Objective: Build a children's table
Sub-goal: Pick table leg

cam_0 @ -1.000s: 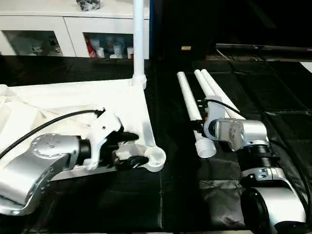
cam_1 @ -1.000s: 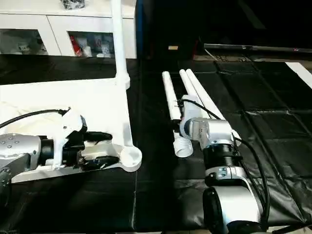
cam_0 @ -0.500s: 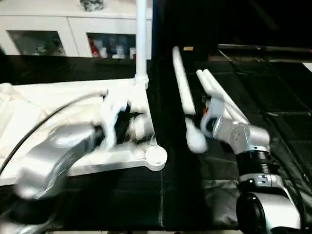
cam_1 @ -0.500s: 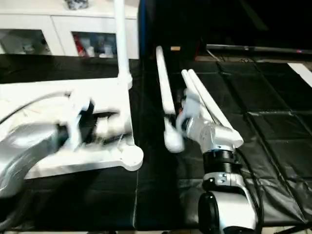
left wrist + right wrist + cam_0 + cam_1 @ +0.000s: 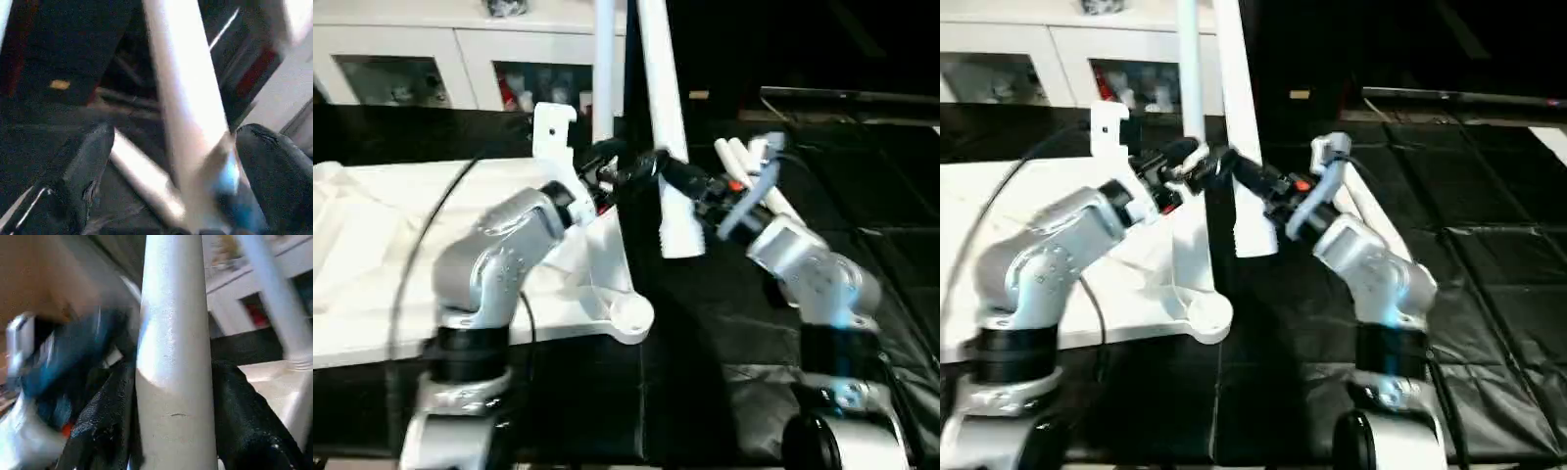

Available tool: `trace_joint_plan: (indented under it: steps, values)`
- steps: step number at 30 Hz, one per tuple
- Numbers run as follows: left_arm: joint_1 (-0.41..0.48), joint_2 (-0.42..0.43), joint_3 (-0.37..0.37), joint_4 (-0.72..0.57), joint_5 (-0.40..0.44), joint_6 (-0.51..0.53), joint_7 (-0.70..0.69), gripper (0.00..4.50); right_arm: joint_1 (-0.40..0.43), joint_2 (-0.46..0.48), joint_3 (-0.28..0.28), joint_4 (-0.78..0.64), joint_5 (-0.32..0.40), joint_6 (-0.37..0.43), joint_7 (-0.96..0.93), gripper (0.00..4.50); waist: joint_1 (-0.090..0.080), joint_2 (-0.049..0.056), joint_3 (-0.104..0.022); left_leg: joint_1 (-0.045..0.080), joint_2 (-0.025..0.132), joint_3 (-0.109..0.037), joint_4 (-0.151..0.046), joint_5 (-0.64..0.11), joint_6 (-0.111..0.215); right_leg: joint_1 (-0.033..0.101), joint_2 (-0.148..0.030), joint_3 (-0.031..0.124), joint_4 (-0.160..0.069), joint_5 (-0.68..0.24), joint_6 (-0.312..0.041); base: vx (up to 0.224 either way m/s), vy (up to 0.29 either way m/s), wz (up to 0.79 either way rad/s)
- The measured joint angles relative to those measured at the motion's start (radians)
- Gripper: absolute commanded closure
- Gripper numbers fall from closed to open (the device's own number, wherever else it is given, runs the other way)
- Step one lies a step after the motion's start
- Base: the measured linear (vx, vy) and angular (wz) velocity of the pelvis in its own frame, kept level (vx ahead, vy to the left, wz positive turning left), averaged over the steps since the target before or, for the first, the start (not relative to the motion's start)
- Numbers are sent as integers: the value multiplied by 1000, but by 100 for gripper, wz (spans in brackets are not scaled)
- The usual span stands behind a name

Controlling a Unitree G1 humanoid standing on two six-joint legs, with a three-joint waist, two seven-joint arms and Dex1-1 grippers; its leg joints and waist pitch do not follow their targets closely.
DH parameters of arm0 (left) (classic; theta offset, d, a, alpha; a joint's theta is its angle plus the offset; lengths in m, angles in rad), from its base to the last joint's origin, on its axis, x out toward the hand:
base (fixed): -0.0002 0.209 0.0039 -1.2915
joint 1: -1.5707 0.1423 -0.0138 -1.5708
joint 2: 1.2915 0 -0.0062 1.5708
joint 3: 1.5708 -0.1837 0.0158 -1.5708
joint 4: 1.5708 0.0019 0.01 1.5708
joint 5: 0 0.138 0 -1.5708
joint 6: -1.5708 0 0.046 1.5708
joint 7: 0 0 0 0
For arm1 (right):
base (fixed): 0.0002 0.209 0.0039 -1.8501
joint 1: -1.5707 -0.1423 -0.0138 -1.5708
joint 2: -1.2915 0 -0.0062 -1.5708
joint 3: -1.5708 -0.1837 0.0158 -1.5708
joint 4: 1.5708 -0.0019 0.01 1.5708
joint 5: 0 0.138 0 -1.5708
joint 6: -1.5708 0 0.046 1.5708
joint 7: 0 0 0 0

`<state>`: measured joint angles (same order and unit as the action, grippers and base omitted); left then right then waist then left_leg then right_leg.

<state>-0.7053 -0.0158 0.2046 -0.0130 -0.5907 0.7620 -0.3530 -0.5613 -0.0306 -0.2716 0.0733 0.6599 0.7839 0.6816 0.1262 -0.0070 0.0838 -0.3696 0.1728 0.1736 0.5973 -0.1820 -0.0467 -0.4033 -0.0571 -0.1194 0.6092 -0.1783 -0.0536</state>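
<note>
The children's table top (image 5: 372, 225) lies underside up on the left. One white leg (image 5: 604, 69) stands upright in its far corner socket, and the near corner socket (image 5: 631, 316) is bare. My right gripper (image 5: 683, 184) is shut on a second leg (image 5: 661, 108), held nearly upright above the black cloth with its threaded end down. In the right wrist view both fingers (image 5: 105, 421) press against this leg (image 5: 173, 357). My left gripper (image 5: 641, 166) is raised to the same leg. Its fingers (image 5: 83, 166) stand open on either side with gaps. Two more legs (image 5: 734, 155) lie behind my right wrist.
A white glass-door cabinet (image 5: 411, 59) runs along the back left. Black cloth (image 5: 724, 323) covers the surface to the right of the table top. A dark bar (image 5: 852, 96) lies at the far right.
My right gripper has lifted a leg off the cloth and swung it upright. My left arm has risen from the near corner socket to that leg.
</note>
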Motion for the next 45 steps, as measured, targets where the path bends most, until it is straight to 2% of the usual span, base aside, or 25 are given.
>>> trace_joint_plan:
  steps: [7, 8, 11, 14, 18, 21, 27, 29, 30, 33, 34, 37, 44, 45]
  values:
    - [-28, -14, 14, -3, -48, 8, 0, 0, 20, -22, 39, -62, 20, 12, 26, 266, 7, 0, 0, 1, 0, 0, 0, 0, -1, 1, 0, 0, 0, -3, 5, 0, 0, 0]
    - [-28, -16, 16, -3, -52, 12, 3, 0, 24, -26, 48, -67, 13, 8, 26, 266, 9, 0, 0, 1, 0, 0, 0, -1, -2, 1, 0, 0, 0, -3, 5, 0, 0, 0]
    - [-28, -29, 18, -6, -69, 32, 30, 37, 40, -38, 97, -74, -41, -37, 15, 266, 15, 0, 0, 0, 0, 0, 0, -1, -3, 1, 0, 0, 0, -3, 5, 0, 0, 0]
    - [-30, -49, 28, -8, -59, 44, 116, 67, 49, -45, 181, -88, -160, -141, -35, 266, 15, 0, 0, 0, 0, -1, 0, -2, -4, 1, 0, -1, 0, -3, 6, 0, 0, 0]
    - [-35, -78, 20, -8, 27, -5, 231, 92, 50, -54, 298, -92, -319, -282, -99, 266, 15, 0, 0, 0, 0, -1, 0, -2, -4, 1, 0, -1, -1, -3, 6, 0, 0, 0]
    - [-36, -104, 18, -1, 78, -47, 306, 111, 49, -50, 345, -86, -394, -344, -142, 266, 15, 0, 0, -1, 0, -1, 0, -3, -4, 1, 0, -1, -1, -3, 7, 0, 0, 0]
    - [-41, -117, 24, 1, 88, -90, 405, 154, 37, -34, 374, -42, -460, -409, -197, 266, 15, 0, 0, -1, 0, -1, 0, -3, -4, 1, 0, -1, -2, -3, 7, 0, 0, 0]
    - [-42, -118, 25, 2, 89, -94, 414, 155, 36, -34, 385, -26, -472, -430, -203, 266, 14, 0, 0, -1, 0, -1, 0, -3, -4, 0, 0, -1, -2, -3, 7, 0, 0, 0]
    - [-42, -118, 26, 2, 90, -94, 419, 183, 36, -34, 389, -20, -478, -440, -207, 266, 14, 0, 0, -1, 0, -1, 0, -3, -3, 0, 0, -1, -2, -3, 7, 0, 0, 0]
    - [-42, -118, 24, 2, 91, -94, 421, 194, 36, -35, 399, -19, -494, -447, -215, 266, 14, 0, 0, -1, 0, -1, 0, -3, -3, 0, 0, -1, -2, -3, 7, 0, 0, 0]
    - [-42, -118, 23, 2, 90, -94, 421, 194, 36, -35, 400, -16, -496, -448, -215, 266, 14, 0, 0, -1, 0, -1, 0, -3, -3, 0, 0, -1, -2, -3, 7, 0, 0, 0]
    - [-42, -118, 19, 1, 77, -94, 423, 237, 36, -36, 401, -8, -506, -471, -215, 266, 14, 0, 0, -1, 0, -1, 1, -3, -3, 0, 0, -1, -2, -2, 7, 0, 0, 0]
    - [-42, -118, 19, 1, 46, -96, 429, 265, 36, -38, 405, 10, -507, -497, -215, 266, 14, 0, 0, -1, 0, -1, 1, -3, -3, 1, 0, -1, -2, -2, 6, 0, 0, 0]
    - [-42, -118, 19, 2, 45, -98, 430, 267, 36, -38, 404, 10, -505, -497, -214, 231, 14, 0, 0, -1, 0, -1, 1, -3, -3, 1, 0, -1, -1, -2, 6, 0, 0, 0]
